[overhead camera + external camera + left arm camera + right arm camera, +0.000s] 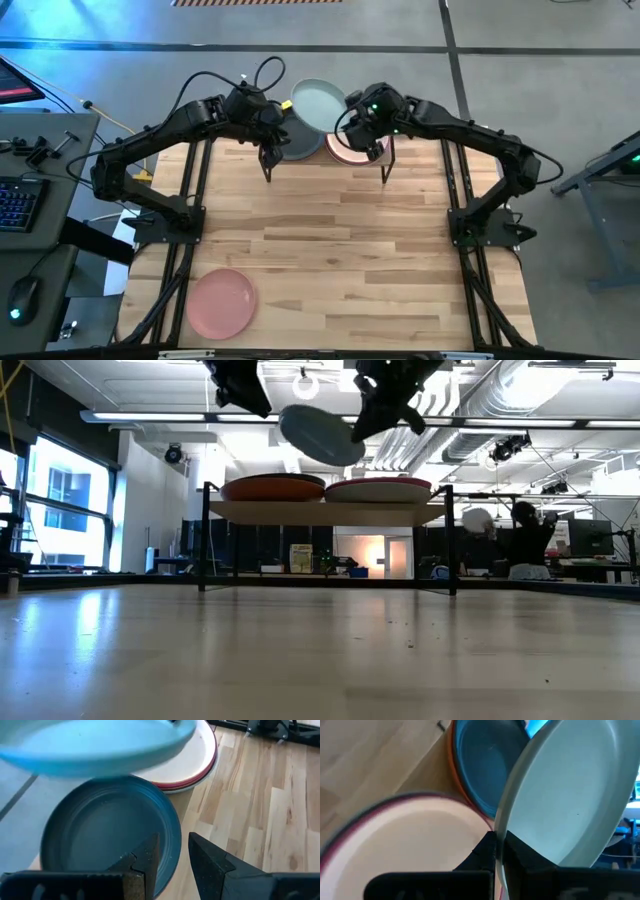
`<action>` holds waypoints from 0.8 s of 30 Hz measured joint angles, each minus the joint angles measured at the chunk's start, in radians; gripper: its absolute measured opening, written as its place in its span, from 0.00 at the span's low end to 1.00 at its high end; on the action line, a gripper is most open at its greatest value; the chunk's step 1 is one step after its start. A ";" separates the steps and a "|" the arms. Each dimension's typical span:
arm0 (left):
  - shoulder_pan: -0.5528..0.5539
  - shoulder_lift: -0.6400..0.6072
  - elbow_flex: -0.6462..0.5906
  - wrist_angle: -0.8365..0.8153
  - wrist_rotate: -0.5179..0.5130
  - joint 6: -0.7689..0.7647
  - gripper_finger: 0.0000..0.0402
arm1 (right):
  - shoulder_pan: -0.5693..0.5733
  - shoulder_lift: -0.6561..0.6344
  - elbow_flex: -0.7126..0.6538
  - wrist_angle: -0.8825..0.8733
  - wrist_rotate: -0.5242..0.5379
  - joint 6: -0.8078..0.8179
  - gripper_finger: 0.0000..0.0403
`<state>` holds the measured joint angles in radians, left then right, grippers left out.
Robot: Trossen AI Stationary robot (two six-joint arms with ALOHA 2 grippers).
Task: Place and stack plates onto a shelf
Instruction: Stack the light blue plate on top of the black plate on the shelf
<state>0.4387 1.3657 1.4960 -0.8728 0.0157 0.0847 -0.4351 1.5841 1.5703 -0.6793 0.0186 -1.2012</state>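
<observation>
Pinching a round, matte pale teal plate (318,102) by its rim, right jaws (496,851) hold it tilted above the shelf (325,511).

- My right gripper (372,418) holds a pale plate (320,435) tilted above the shelf (325,511).
- Two plate stacks (274,487) sit on it.

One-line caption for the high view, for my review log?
Right gripper holds a pale teal plate tilted above the shelf's stacks; left gripper open beside it; pink plate waits.
</observation>
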 joint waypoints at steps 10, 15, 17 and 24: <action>0.000 -0.022 0.000 0.004 -0.029 0.106 0.24 | 0.025 0.067 0.000 0.043 0.068 -0.157 0.00; 0.000 -0.020 0.000 0.003 -0.121 0.206 0.24 | 0.038 0.079 0.000 0.085 0.083 -0.228 0.00; 0.000 -0.020 0.000 0.002 -0.171 0.276 0.24 | 0.038 0.080 0.000 0.098 0.083 -0.256 0.00; -0.002 -0.020 0.000 0.003 -0.279 0.456 0.24 | 0.038 0.080 0.000 0.127 0.085 -0.297 0.00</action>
<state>0.4363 1.3457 1.4960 -0.8695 -0.2631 0.5402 -0.3973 1.6638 1.5700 -0.5522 0.1040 -1.4985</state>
